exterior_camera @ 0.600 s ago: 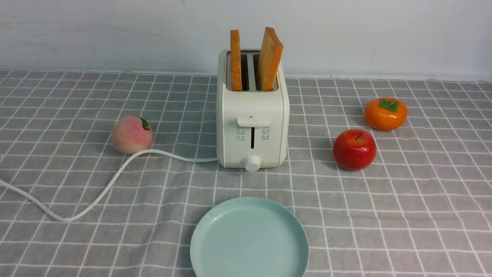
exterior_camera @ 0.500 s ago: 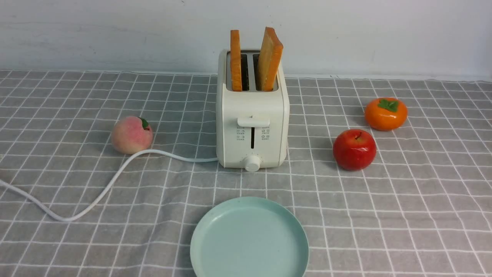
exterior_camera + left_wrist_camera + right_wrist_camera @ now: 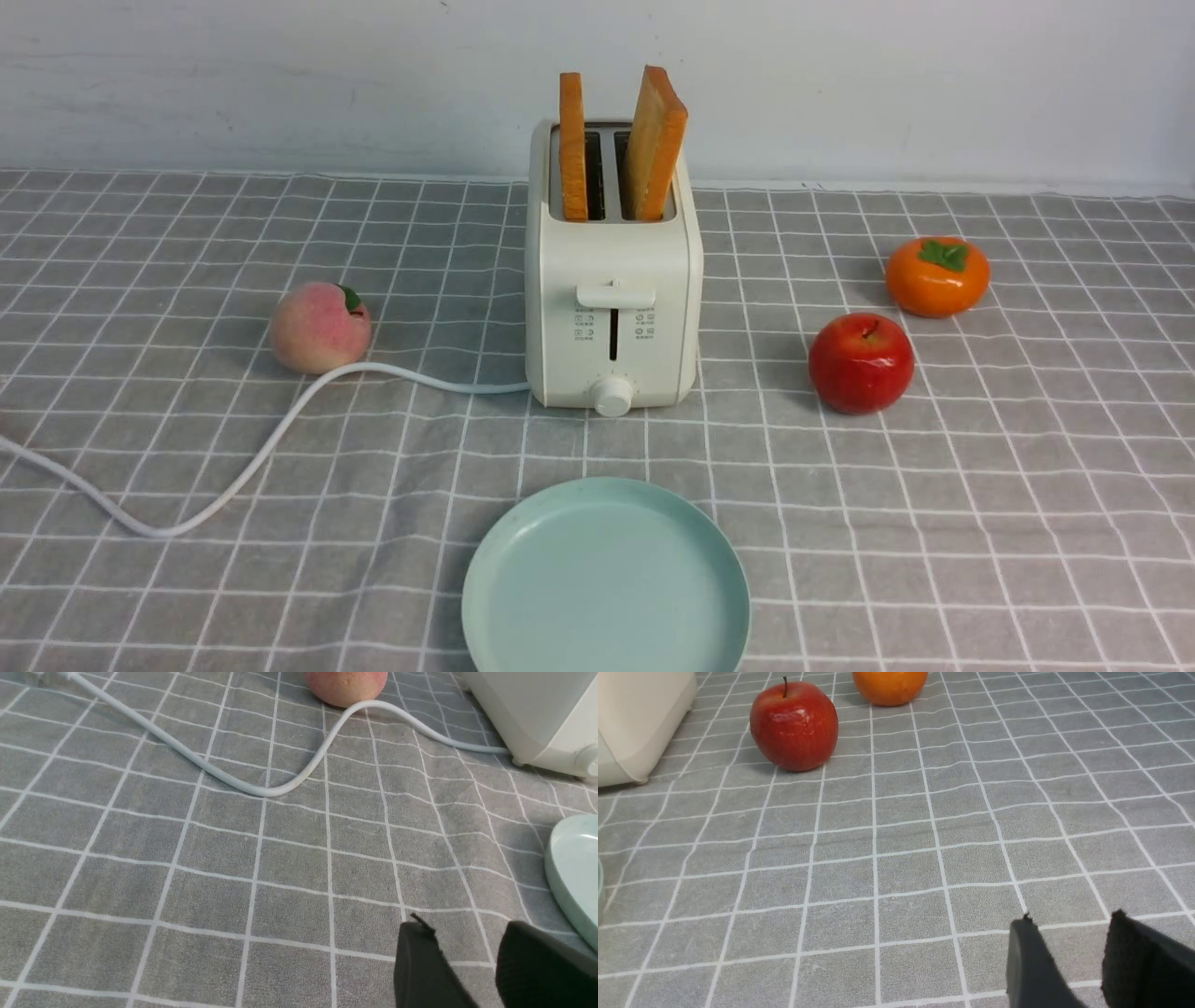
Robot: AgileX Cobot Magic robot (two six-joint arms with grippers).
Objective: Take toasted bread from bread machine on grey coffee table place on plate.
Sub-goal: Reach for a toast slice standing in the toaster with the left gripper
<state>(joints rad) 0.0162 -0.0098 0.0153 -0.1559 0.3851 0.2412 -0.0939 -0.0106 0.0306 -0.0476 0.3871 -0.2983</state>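
Note:
The cream-white bread machine (image 3: 611,280) stands mid-table on the grey coffee table (image 3: 934,485). Two slices of toasted bread stand in its slots: the left one (image 3: 572,145) upright, the right one (image 3: 655,140) leaning right. The mint-green plate (image 3: 605,579) lies empty in front of it. Neither gripper shows in the front view. My left gripper (image 3: 467,933) is open and empty, low over the cloth beside the plate's rim (image 3: 572,877). My right gripper (image 3: 1069,924) is open and empty over bare cloth, to the right of the bread machine (image 3: 635,723).
A peach (image 3: 319,327) sits left of the toaster, with the white cord (image 3: 233,467) curving past it to the left edge. A red apple (image 3: 860,362) and an orange persimmon (image 3: 936,275) sit at the right. A white wall stands behind.

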